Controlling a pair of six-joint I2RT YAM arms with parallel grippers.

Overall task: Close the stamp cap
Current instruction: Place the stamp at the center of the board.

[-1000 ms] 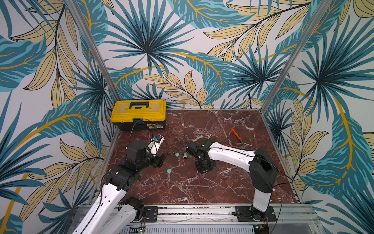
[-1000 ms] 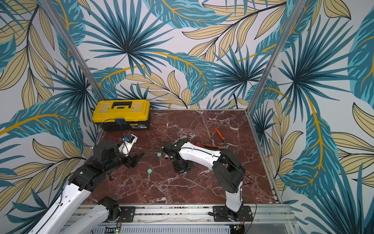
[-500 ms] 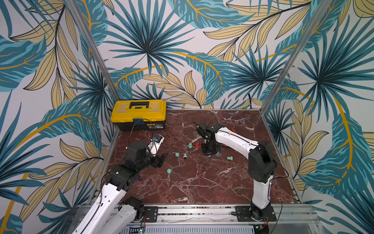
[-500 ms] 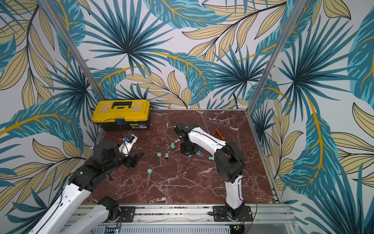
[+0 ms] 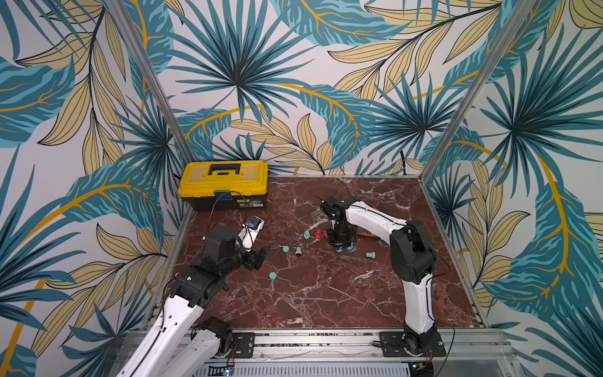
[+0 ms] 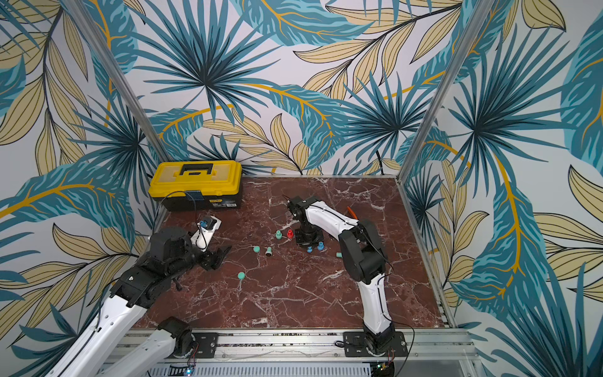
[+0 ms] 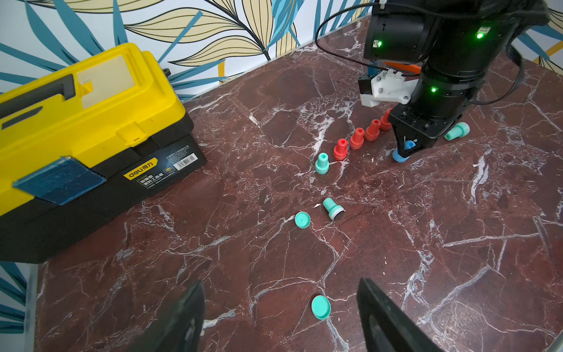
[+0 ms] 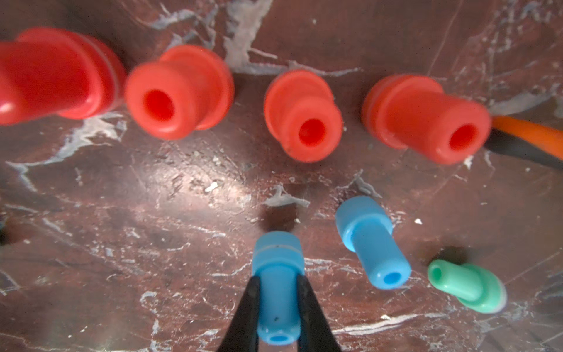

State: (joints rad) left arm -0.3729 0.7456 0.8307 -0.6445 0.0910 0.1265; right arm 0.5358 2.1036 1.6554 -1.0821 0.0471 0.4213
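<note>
The right gripper (image 8: 277, 280) is clamped on the stem of a blue stamp (image 8: 277, 253), which is held upright with its base just above the marble tabletop (image 5: 326, 293). A pale line rings that base. It may be the seam of a fitted cap, but the close focus is too soft to be sure. In both top views the gripper's body covers most of this stamp, so only a blue sliver shows beneath it. A second blue stamp (image 8: 373, 240) stands just beside it, clear of the fingers.

Near them runs a row of red stamps (image 8: 304, 115). The right wrist view shows four, the end one cut off by the frame. In the left wrist view the farthest is half hidden behind the right gripper. An orange-and-black tool handle (image 8: 527, 137) is also cut by the frame, and it belongs to a pair of pliers.

Two loose caps lie well apart from the held stamp. One teal cap (image 7: 302, 220) sits just beside an uncapped teal stamp (image 7: 333, 208) that lies on its side. The other teal cap (image 7: 320, 307) lies near the left gripper (image 7: 280, 282). That gripper is spread wide and holds nothing, and only its dark finger ends show in the left wrist view. The yellow toolbox (image 7: 91, 122) is partly cropped in that view.
</note>
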